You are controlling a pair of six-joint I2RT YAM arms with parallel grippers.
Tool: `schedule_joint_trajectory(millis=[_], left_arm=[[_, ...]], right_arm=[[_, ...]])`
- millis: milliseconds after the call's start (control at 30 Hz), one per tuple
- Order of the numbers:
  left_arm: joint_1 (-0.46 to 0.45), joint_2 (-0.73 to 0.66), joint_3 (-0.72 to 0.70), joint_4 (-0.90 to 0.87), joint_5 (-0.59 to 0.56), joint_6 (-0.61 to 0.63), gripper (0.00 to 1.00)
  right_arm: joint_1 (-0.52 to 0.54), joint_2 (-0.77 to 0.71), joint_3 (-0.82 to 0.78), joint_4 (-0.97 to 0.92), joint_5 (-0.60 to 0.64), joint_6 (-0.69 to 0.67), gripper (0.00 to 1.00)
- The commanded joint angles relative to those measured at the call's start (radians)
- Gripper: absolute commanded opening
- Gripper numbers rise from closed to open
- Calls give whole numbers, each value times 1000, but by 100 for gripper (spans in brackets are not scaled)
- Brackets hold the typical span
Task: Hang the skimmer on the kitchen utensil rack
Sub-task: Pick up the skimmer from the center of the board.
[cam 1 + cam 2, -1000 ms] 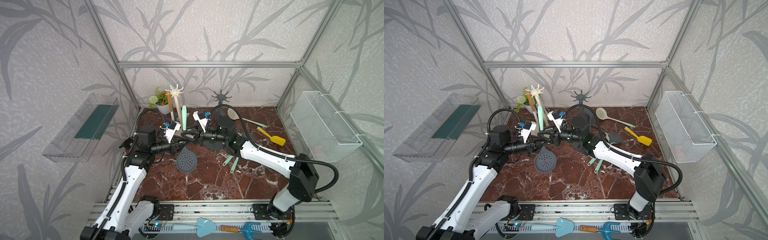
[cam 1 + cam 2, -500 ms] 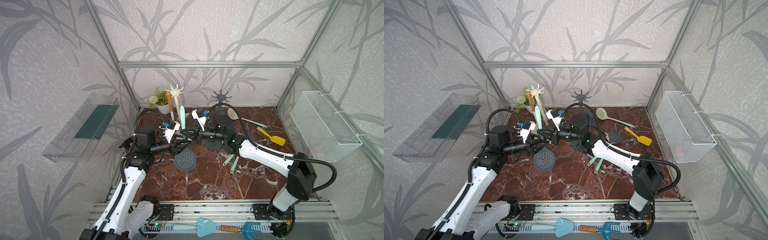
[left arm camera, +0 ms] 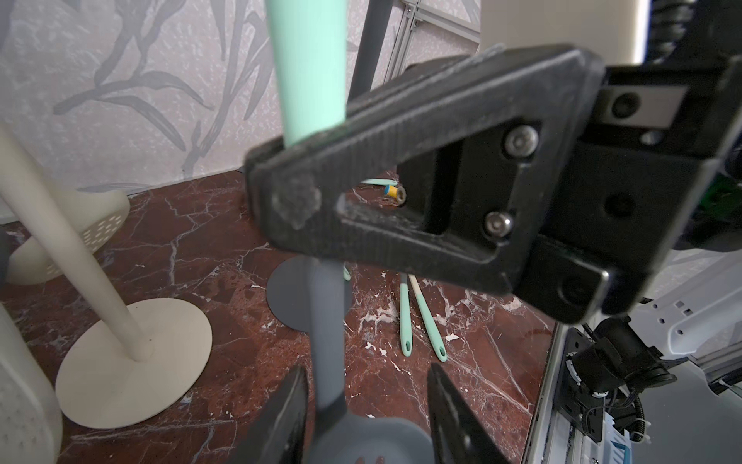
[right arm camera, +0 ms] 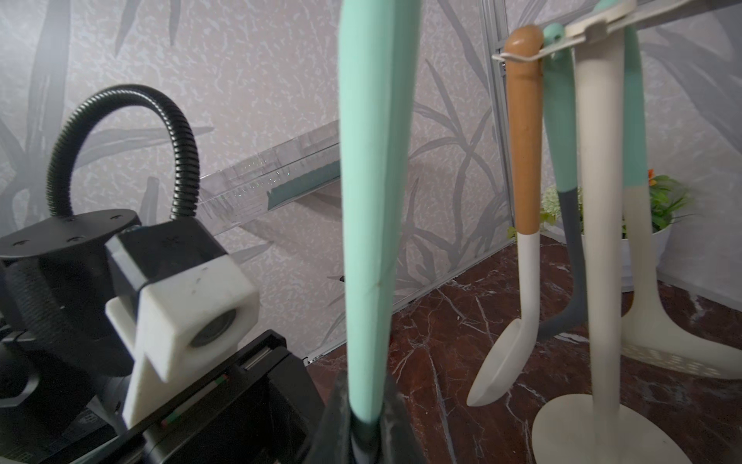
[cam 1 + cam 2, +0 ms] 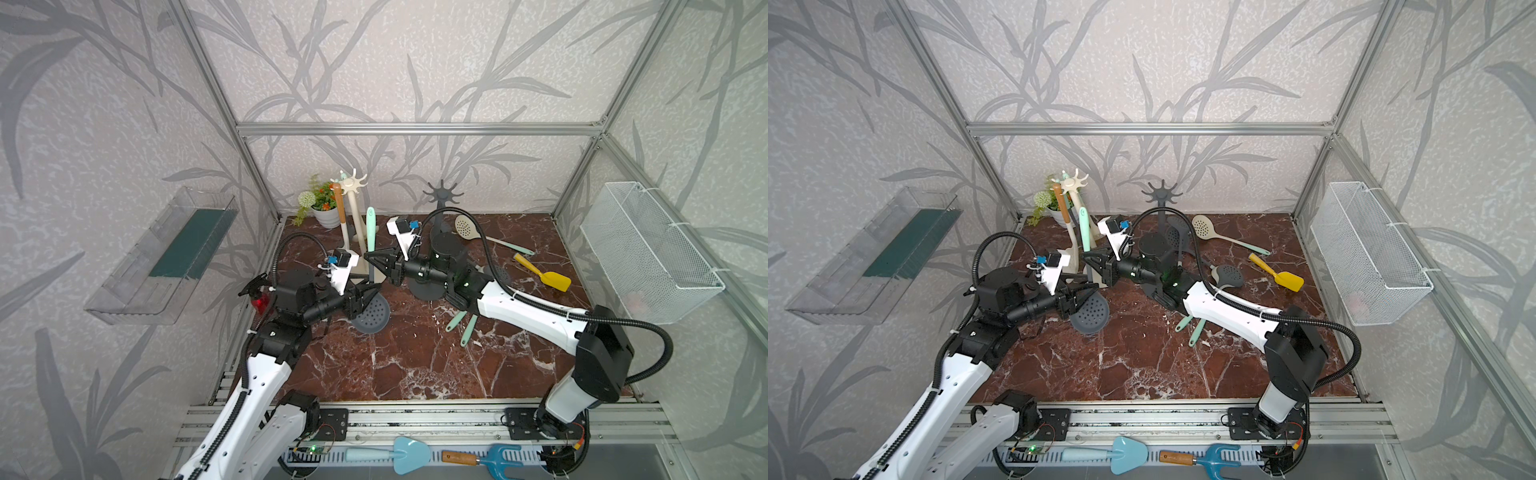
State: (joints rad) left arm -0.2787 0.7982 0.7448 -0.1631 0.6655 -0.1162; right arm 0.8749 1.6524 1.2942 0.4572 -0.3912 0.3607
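Handover step, by the look of it: right claw (image 5: pixel 369 257) clamps the skimmer (image 5: pixel 370 230) upright near the tabletop's (image 5: pixel 415 365) back-left corner, left claw (image 5: pixel 374 289) open around its neck; next, probably, lift the handle end onto a cream rack (image 5: pixel 356 216) hook.

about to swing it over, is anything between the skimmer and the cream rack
Nothing visible fills the gap to the rack. A spoon and two mint-handled utensils hang from its hooks, and the open left claw straddles the neck of the skimmer.
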Motion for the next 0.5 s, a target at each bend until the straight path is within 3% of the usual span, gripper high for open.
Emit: schedule_joint_trajectory(millis=[0,233,467], left_arm=[[-69,2,-23,79,-192,-11,39],[-130,-11,-85,199,-403,-58,26],[-139,-14,-107,229,-459,-61,16]], right_arm=[[23,-55,-13,8,78,-32,0],[32,-78,-37,-6,137,-29,0],[37,-93,-52,-10,154,-25,0]])
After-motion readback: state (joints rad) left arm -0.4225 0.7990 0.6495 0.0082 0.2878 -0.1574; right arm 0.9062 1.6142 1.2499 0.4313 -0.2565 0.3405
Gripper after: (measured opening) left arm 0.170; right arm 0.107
